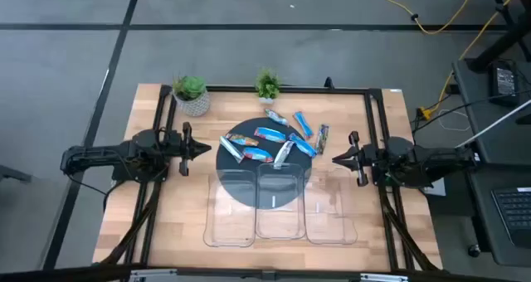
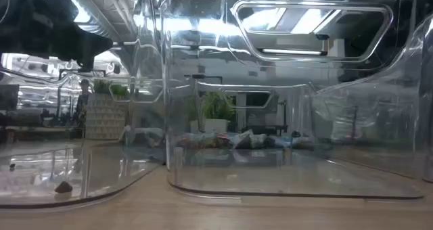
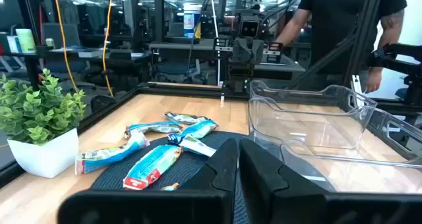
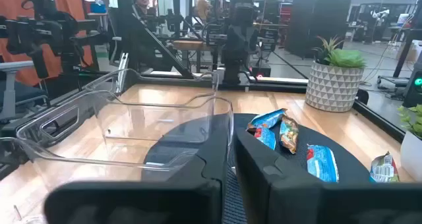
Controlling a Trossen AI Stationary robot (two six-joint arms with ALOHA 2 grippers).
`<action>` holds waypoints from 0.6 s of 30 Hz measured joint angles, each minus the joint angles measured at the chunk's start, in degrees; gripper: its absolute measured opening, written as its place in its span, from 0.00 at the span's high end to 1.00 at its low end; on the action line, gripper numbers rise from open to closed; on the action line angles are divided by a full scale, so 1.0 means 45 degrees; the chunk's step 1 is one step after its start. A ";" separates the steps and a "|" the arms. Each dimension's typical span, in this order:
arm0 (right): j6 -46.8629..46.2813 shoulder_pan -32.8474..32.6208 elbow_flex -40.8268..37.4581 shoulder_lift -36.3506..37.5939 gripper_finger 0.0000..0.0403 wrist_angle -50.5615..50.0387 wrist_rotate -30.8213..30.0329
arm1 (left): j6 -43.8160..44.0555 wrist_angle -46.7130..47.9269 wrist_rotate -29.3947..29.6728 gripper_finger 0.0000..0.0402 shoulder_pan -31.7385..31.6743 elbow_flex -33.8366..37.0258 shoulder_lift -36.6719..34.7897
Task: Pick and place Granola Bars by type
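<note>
Shiny blue-wrapped granola bars [image 1: 272,141] scattered on dark round mat [image 1: 231,181], behind three clear plastic trays [image 1: 282,209]. Left gripper [image 1: 202,148] left of mat, right gripper [image 1: 338,158] right; both fingers closed, empty.

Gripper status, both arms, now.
Left gripper: shut, holding nothing, at the table's left side.
Right gripper: shut, holding nothing, at the table's right side.

Blue-wrapped granola bars [image 3: 158,159] lie on a dark round mat [image 3: 198,161], near a potted plant [image 3: 41,122]. Clear trays [image 3: 310,118] sit beside them; a person [image 3: 343,26] stands beyond the table.
</note>
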State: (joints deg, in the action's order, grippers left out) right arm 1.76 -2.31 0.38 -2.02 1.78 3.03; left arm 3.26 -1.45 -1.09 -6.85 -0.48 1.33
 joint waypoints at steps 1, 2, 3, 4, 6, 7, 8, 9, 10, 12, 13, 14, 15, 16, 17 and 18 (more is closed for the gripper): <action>0.0013 -0.0001 0.0000 -0.0001 0.92 -0.0004 0.0000 | -0.0002 -0.0001 -0.0003 0.97 0.0000 -0.0001 0.0003; 0.0024 -0.0005 0.0000 -0.0001 0.92 0.0000 0.0000 | 0.0000 -0.0001 0.0001 0.97 -0.0004 0.0002 -0.0001; 0.0014 -0.0005 0.0000 -0.0003 0.92 -0.0002 0.0000 | 0.0000 0.0000 -0.0003 0.97 -0.0005 -0.0002 0.0001; 0.0002 -0.0004 0.0000 -0.0003 0.92 -0.0003 0.0000 | 0.0000 -0.0002 -0.0001 0.97 -0.0003 0.0000 0.0002; 0.0011 -0.0005 -0.0005 -0.0002 0.92 0.0000 0.0000 | 0.0001 -0.0001 -0.0001 0.97 -0.0002 0.0001 0.0001; 0.0024 -0.0003 -0.0005 0.0000 0.92 0.0000 0.0000 | 0.0003 -0.0004 0.0002 0.98 0.0000 -0.0002 0.0000; 0.0018 -0.0005 0.0000 -0.0004 0.92 -0.0004 0.0000 | 0.0001 0.0000 0.0000 0.98 0.0000 0.0001 0.0002; 0.0004 0.0000 0.0000 0.0000 0.92 0.0000 0.0000 | -0.0001 -0.0005 -0.0003 0.98 -0.0001 -0.0001 0.0003; 0.0000 -0.0004 0.0000 -0.0005 0.92 0.0000 0.0000 | 0.0003 -0.0001 0.0001 0.98 -0.0001 0.0002 0.0002; 0.0024 0.0000 -0.0001 -0.0003 0.92 -0.0005 -0.0001 | 0.0001 0.0000 -0.0003 0.98 -0.0003 0.0000 0.0002; 0.0017 -0.0003 0.0000 -0.0002 0.92 0.0000 0.0000 | 0.0003 -0.0004 -0.0003 0.98 -0.0003 -0.0001 0.0001; 0.0002 -0.0003 0.0000 0.0000 0.92 -0.0002 0.0000 | -0.0001 0.0000 0.0002 0.98 0.0000 -0.0002 0.0003; 0.0000 -0.0001 0.0000 -0.0005 0.92 0.0000 0.0000 | -0.0002 -0.0005 -0.0003 0.97 0.0000 -0.0002 -0.0001; 0.0007 -0.0004 0.0000 0.0000 0.92 0.0000 0.0000 | 0.0000 -0.0002 -0.0003 0.97 -0.0002 0.0002 0.0002; 0.0024 -0.0005 -0.0005 0.0000 0.92 -0.0005 0.0000 | 0.0003 -0.0001 -0.0002 0.97 -0.0005 -0.0002 -0.0001; 0.0020 -0.0002 -0.0002 -0.0002 0.92 0.0000 0.0000 | -0.0001 -0.0001 -0.0001 0.97 0.0000 -0.0002 -0.0001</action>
State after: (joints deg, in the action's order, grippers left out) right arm 1.85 -2.32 0.37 -2.03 1.78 3.03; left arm 3.25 -1.46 -1.10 -6.85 -0.49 1.32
